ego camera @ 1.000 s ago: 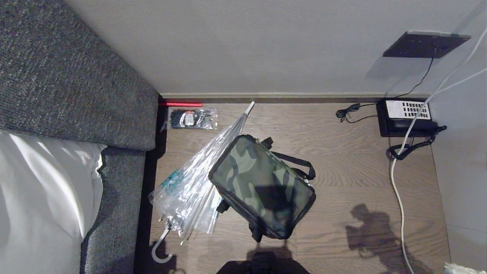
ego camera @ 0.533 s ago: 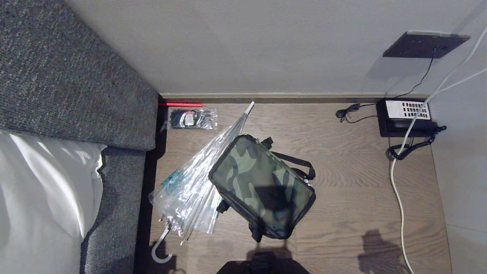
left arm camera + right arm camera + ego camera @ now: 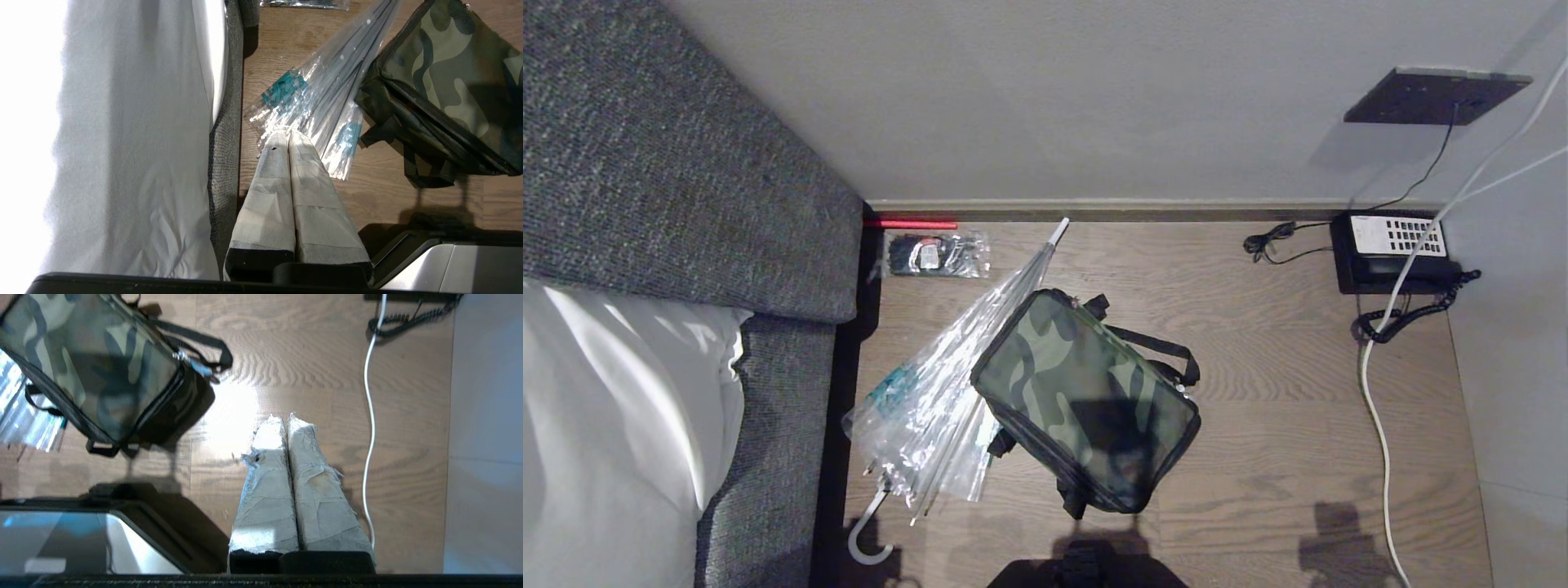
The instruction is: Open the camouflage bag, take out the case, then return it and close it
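We see the camouflage bag (image 3: 1085,400) lying zipped shut on the wooden floor (image 3: 1274,392), camouflage panel up, its black strap (image 3: 1156,347) trailing on the side toward the telephone (image 3: 1395,249), while the clear plastic-wrapped umbrella (image 3: 939,400) lies against its other side, toward the grey sofa (image 3: 678,163). Our left gripper (image 3: 288,132) is clenched with its taped fingers (image 3: 269,188) pressed together, empty, hanging above the umbrella just beside the bag. Our right gripper (image 3: 282,418) is likewise clenched on nothing, over bare floor between the bag and the white cable (image 3: 369,400).
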